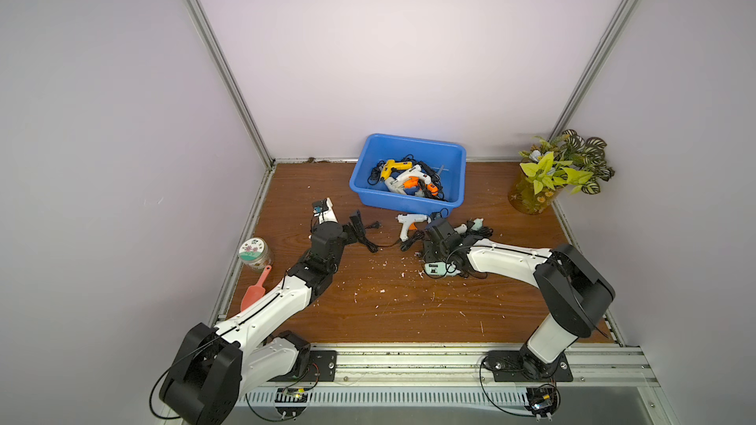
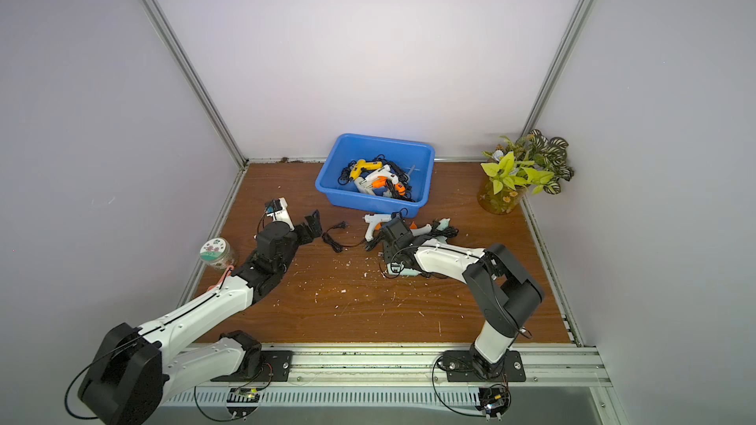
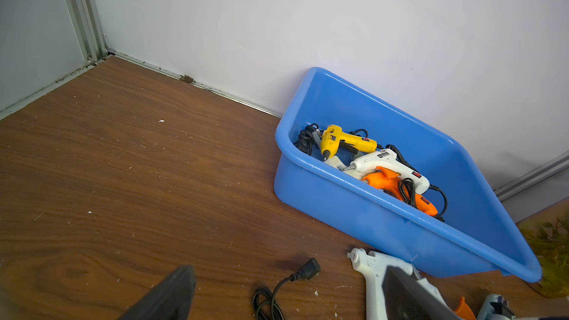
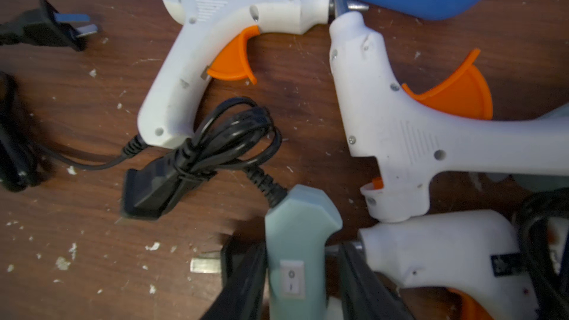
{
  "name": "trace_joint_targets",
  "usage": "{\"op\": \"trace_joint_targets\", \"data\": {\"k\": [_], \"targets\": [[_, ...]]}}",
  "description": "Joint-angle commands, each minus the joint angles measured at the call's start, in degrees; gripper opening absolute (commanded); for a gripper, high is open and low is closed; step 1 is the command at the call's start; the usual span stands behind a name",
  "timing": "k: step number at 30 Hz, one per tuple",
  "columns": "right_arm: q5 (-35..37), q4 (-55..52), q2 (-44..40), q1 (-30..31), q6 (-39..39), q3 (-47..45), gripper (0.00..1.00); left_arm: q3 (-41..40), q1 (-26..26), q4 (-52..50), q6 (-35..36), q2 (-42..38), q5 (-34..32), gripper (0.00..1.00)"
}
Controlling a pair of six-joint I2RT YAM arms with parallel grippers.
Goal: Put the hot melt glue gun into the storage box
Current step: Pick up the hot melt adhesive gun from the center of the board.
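The blue storage box (image 1: pixel 409 139) (image 2: pixel 380 139) (image 3: pixel 369 220) stands at the back wall and holds yellow, white and orange glue guns (image 1: pixel 403 177). Several more lie on the table in front of it. A pale teal glue gun (image 4: pixel 300 217) (image 1: pixel 435 269) lies with its switched handle between the jaws of my right gripper (image 4: pixel 297 250) (image 1: pixel 433 257). One finger is against the handle and a narrow dark gap shows at the other. A white glue gun with an orange trigger (image 4: pixel 234 4) (image 1: pixel 409 222) lies next to the box. My left gripper (image 3: pixel 288 287) (image 1: pixel 356 227) is open above a black cable.
Two more white glue guns (image 4: pixel 385 118) (image 4: pixel 446 250) crowd the teal one, with a tied black cord (image 4: pixel 215 149). A loose plug (image 1: pixel 374 224) lies mid-table. An amber vase with a plant (image 1: pixel 532 194) stands back right. A lidded jar (image 1: pixel 255 253) and a red scoop (image 1: pixel 255 290) sit at the left edge.
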Motion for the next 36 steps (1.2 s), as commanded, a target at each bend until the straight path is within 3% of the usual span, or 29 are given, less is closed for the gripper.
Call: {"op": "trace_joint_targets", "data": {"k": [1,10,17,22,28,36], "targets": [[1.93,1.0,0.15,0.17,0.69,0.87,0.42,0.66,0.25,0.22,0.5,0.13,0.46,0.99],[2.97,1.71,1.43,0.18,0.7,-0.05,0.4,0.48,0.29,0.07,0.34,0.15,0.25,0.99],[2.31,2.26,-1.07,0.31,0.26,-1.66,0.25,0.48,0.28,-0.23,0.28,0.16,-0.14,0.99],[0.33,3.63,-8.44,0.52,-1.14,-3.98,0.18,0.5,0.31,-0.57,0.17,0.14,-0.7,0.99],[-2.01,5.67,-19.85,0.67,-4.39,-6.88,0.18,0.43,0.32,-0.86,0.14,0.18,-1.63,0.99],[-3.16,5.85,-28.72,0.69,-11.56,-3.2,0.15,-0.11,0.24,-0.59,-0.55,-0.08,-2.16,0.99]]}}
